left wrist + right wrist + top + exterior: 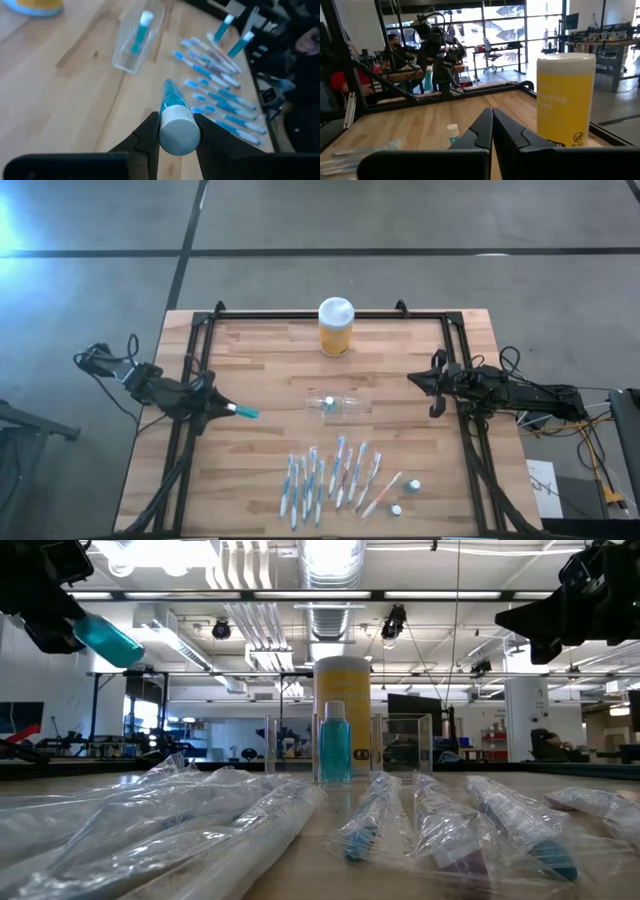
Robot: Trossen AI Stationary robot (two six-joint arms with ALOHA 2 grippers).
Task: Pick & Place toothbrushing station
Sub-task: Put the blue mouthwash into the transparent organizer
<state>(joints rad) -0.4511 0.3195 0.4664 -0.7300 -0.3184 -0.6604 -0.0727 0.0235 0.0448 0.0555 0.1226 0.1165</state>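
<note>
Nearest the front edge of the surface lie the wrapped toothbrushes in a loose row, with two small white-capped tubes at their right end. Past them, mid-surface, stands the toothbrushing station, a clear holder with one blue tube already upright in a compartment. To its left the left claw hangs above the wood, pinching a blue tube with a white cap, tip pointing toward the holder. The step in hand looks like carrying that tube across. Next it must reach a free compartment, tip upright and be lowered in without nudging the light holder. The right claw waits at the right side, pressed together, empty. Farthest back stands the yellow jar.
</note>
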